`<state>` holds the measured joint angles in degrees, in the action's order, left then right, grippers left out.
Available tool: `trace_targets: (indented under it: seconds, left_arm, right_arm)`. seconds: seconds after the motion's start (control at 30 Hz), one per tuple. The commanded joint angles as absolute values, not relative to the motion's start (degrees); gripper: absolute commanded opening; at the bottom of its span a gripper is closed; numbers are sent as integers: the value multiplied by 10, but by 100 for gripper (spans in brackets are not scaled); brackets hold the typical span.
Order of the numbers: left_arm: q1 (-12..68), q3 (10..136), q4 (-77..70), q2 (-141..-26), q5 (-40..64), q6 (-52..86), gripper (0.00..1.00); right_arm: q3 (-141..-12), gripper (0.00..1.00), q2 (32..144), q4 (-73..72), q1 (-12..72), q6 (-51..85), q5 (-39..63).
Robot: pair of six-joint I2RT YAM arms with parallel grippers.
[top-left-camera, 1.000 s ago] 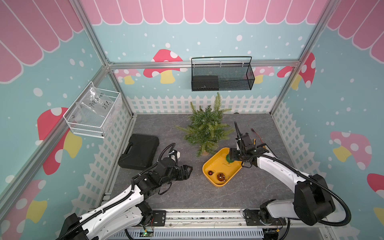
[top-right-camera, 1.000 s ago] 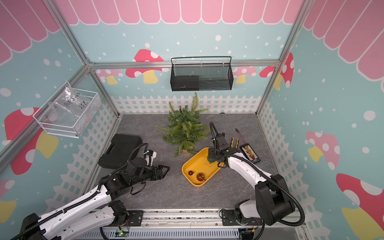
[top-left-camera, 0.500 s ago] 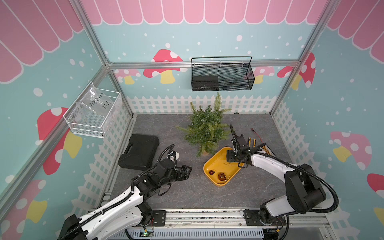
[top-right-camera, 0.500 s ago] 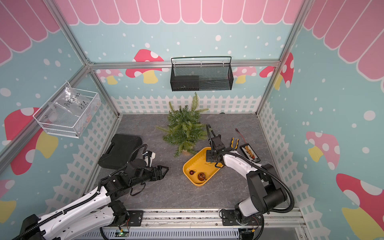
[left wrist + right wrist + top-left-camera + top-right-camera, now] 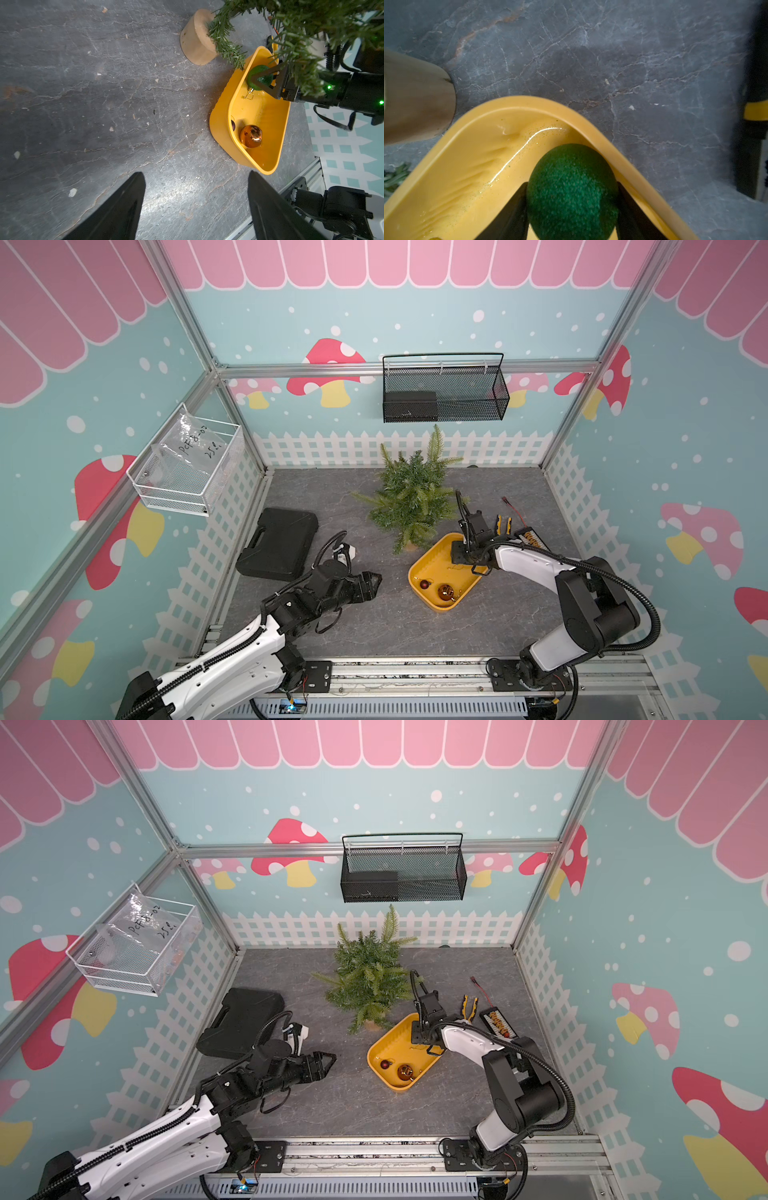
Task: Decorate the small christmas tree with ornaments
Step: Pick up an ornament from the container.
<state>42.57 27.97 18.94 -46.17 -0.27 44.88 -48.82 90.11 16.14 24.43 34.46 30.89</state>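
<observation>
The small christmas tree (image 5: 411,497) (image 5: 370,977) stands at the back middle on its tan base (image 5: 196,39). No ornaments show on it. Just in front lies a yellow tray (image 5: 449,577). In the tray's far corner sits the glittery green ornament (image 5: 572,193) (image 5: 257,70), and my right gripper (image 5: 572,184) (image 5: 456,556) reaches down with a finger pressed on each of its sides. The copper ornament (image 5: 445,592) (image 5: 250,136) and the small dark red one (image 5: 424,584) rest at the tray's near end. My left gripper (image 5: 196,174) (image 5: 376,578) hovers open and empty left of the tray.
A black case (image 5: 278,541) lies at the left. Yellow-handled pliers (image 5: 503,524) and a small board (image 5: 530,537) lie right of the tray. A black wire basket (image 5: 444,389) hangs on the back wall, a white one (image 5: 187,464) on the left wall.
My right gripper has drawn in over the tray's far corner and its jaws have narrowed onto the green ornament. The left arm has barely moved.
</observation>
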Motion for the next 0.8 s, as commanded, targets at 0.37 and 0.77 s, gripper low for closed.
trace_targets:
  seconds: [0.37,0.77]
  left_arm:
    - [438,416,209,-488,18,414,74]
    - [491,569,217,-550,20,366,58]
  right_arm:
    - [-501,53,677,234,247,304,299]
    - [-636,52,581,350,248,280,330]
